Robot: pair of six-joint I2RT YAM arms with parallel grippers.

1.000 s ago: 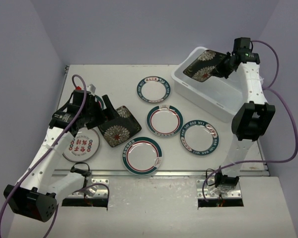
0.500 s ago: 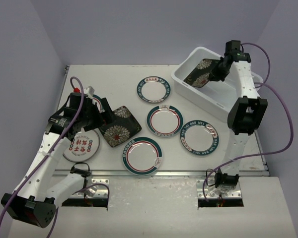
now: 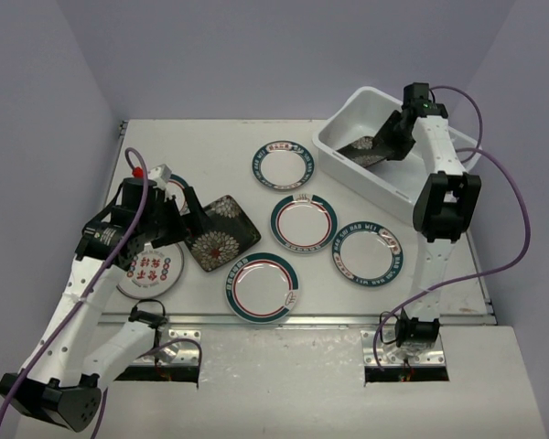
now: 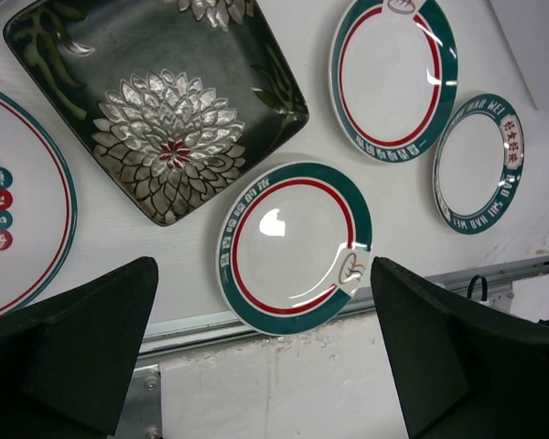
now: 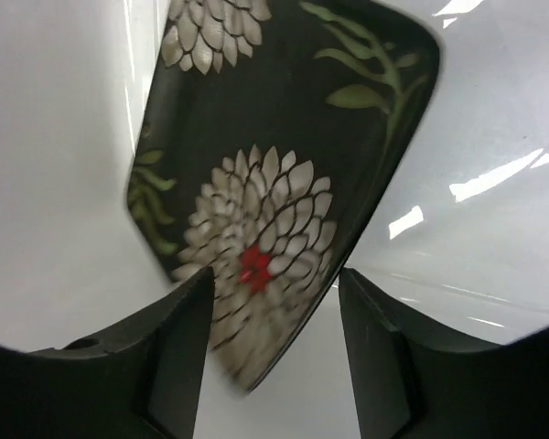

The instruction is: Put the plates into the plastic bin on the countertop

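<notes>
One black square plate with white flowers lies on the countertop, seen too in the left wrist view. My left gripper hovers at its left edge, open and empty. Several round teal-rimmed plates lie around, and one half under my left arm. The plastic bin stands at the back right. My right gripper reaches into it. The second black plate leans tilted inside the bin, its near corner blurred between my open right jaws.
A metal rail runs along the countertop's front edge, also in the left wrist view. A red-and-white fitting sits near the left arm. Purple cables loop round both arms. Grey walls close in the left, back and right sides.
</notes>
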